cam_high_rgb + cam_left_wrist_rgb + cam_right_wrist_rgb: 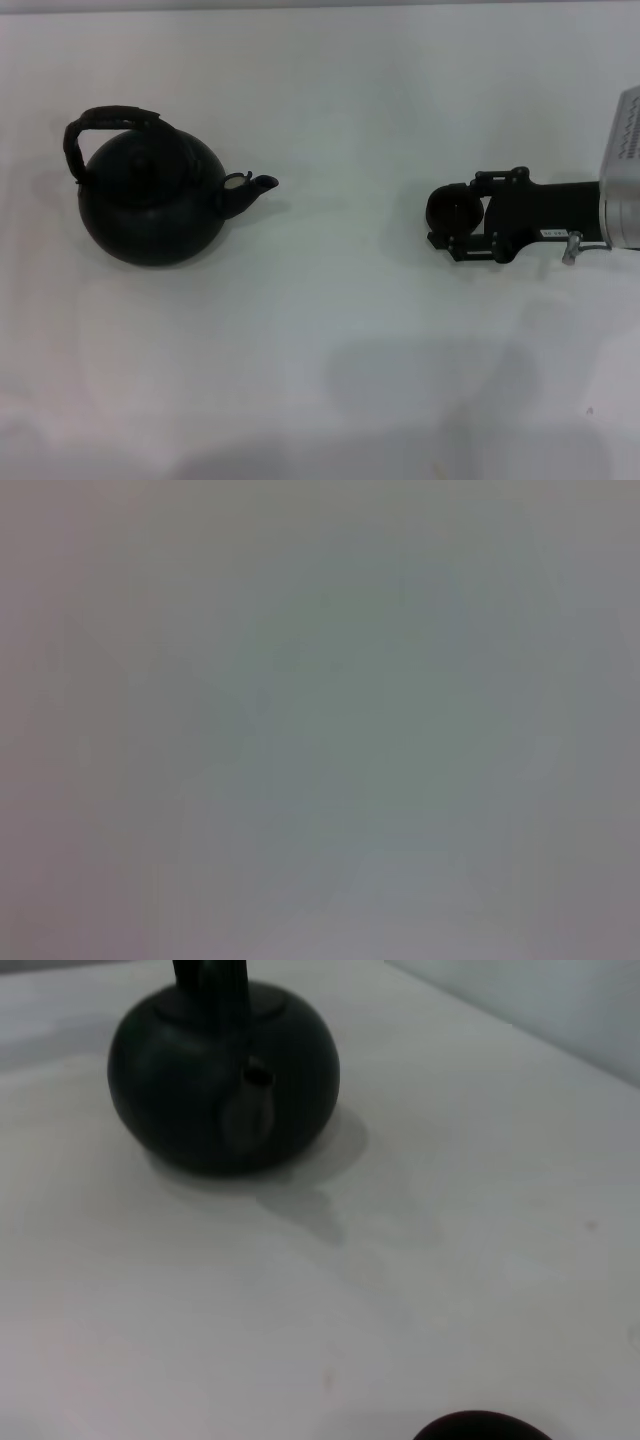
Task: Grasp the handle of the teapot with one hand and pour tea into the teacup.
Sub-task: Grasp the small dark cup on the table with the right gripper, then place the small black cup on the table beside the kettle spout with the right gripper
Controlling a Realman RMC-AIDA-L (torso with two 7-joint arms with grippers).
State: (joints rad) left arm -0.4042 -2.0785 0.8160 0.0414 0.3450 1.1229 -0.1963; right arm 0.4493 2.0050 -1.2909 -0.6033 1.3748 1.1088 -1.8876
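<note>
Here — right gripper [458,218] around teacup [453,208].

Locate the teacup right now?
Head view: the teacup sits on the table's right side, between the fingertips of the right gripper, well apart from the teapot, whose spout points toward it.

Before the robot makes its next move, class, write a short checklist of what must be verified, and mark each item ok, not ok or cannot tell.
1. Teapot upright on the table: ok.
2. Handle free of any gripper: ok, nothing touches it.
3. Spout points toward the teacup: ok.
4. Teacup stands between the fingers of the right gripper; firmly gripped: cannot tell.
5. Left gripper ready near the handle: cannot tell, it is not in view.
6. Tea in the teacup: cannot tell.
</note>
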